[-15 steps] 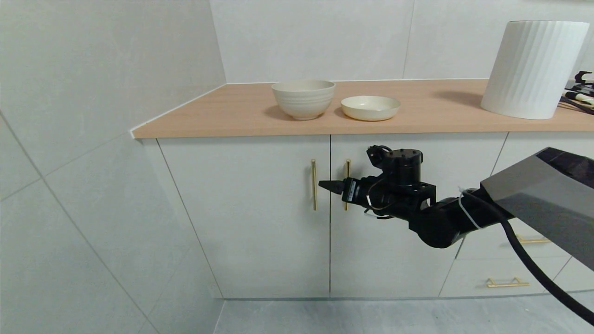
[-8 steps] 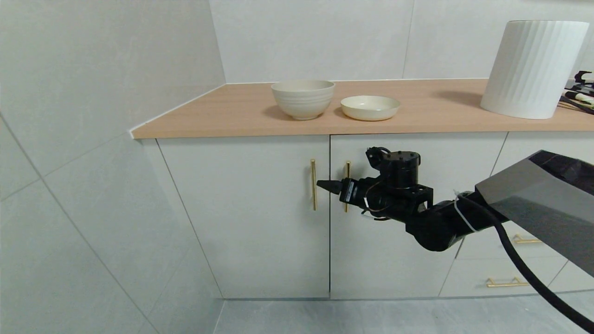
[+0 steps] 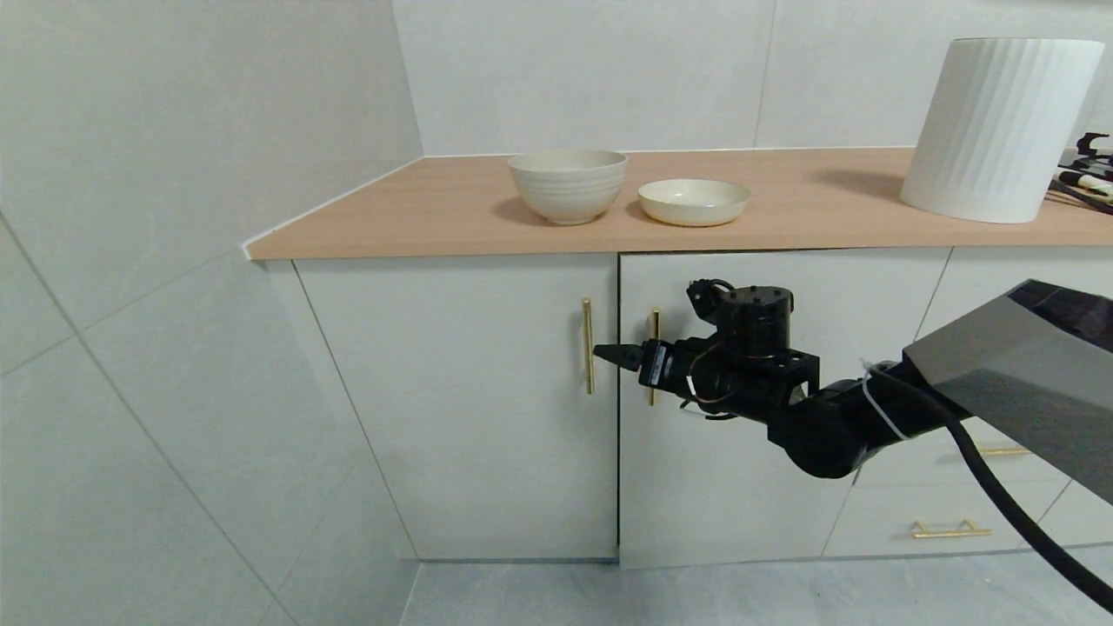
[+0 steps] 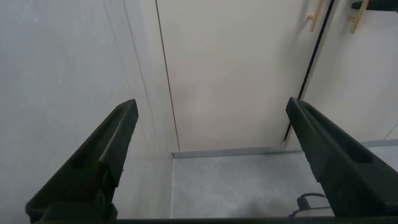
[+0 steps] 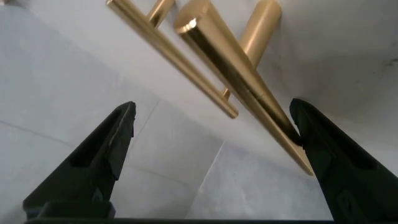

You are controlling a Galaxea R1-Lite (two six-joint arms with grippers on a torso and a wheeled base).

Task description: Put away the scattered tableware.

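A cream ribbed bowl (image 3: 568, 184) and a shallow cream dish (image 3: 694, 201) stand side by side on the wooden counter (image 3: 417, 217). Below them my right gripper (image 3: 622, 356) is at the two gold cabinet handles. Its fingers are open around the right door's handle (image 3: 654, 352). In the right wrist view that handle (image 5: 249, 93) runs between the fingers of the right gripper (image 5: 211, 109) and touches one finger (image 5: 323, 162). The right door (image 3: 739, 522) stands slightly ajar. My left gripper (image 4: 211, 106) hangs open and holds nothing, low before the left door (image 4: 236, 81) and the floor.
A tall white ribbed container (image 3: 1000, 130) stands on the counter at the right, with dark utensils (image 3: 1087, 174) beyond it. The left door's handle (image 3: 588, 346) is just left of my right gripper. Drawers with gold pulls (image 3: 949, 529) sit lower right. A tiled wall closes the left side.
The right cabinet door has swung out a little, a dark gap showing along its top. My right gripper and arm shifted slightly outward with the handle. Bowl and dish have not moved.
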